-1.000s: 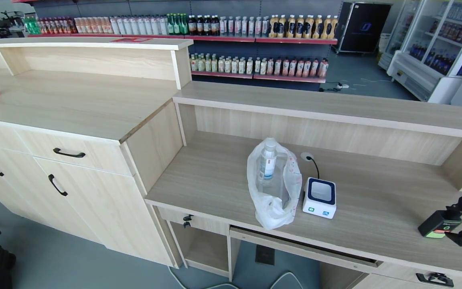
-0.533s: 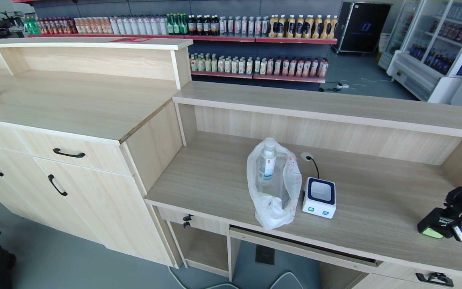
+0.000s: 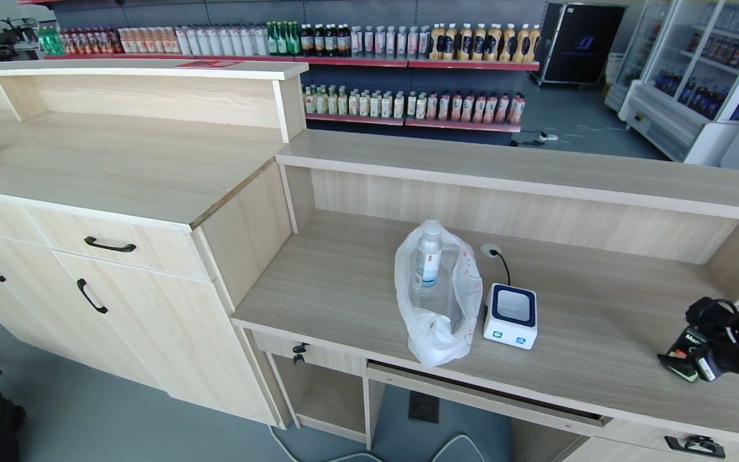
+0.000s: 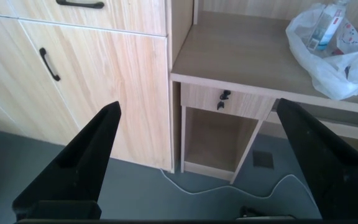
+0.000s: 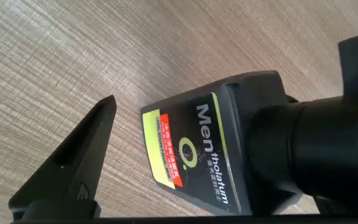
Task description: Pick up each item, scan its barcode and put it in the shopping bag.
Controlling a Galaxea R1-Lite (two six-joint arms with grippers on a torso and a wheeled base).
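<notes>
My right gripper [image 3: 708,364], entering low from the right, is open around a black tube [image 3: 682,354] over the counter's [image 3: 600,333] right end. The tube's flat end tilts left toward the scanner [image 3: 510,316]. My left gripper [image 4: 197,109] hangs wide apart.

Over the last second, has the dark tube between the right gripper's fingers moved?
Yes. The dark tube, between the right gripper's open fingers, has shifted slightly left toward the white scanner and turned, so less of its green face shows.
</notes>
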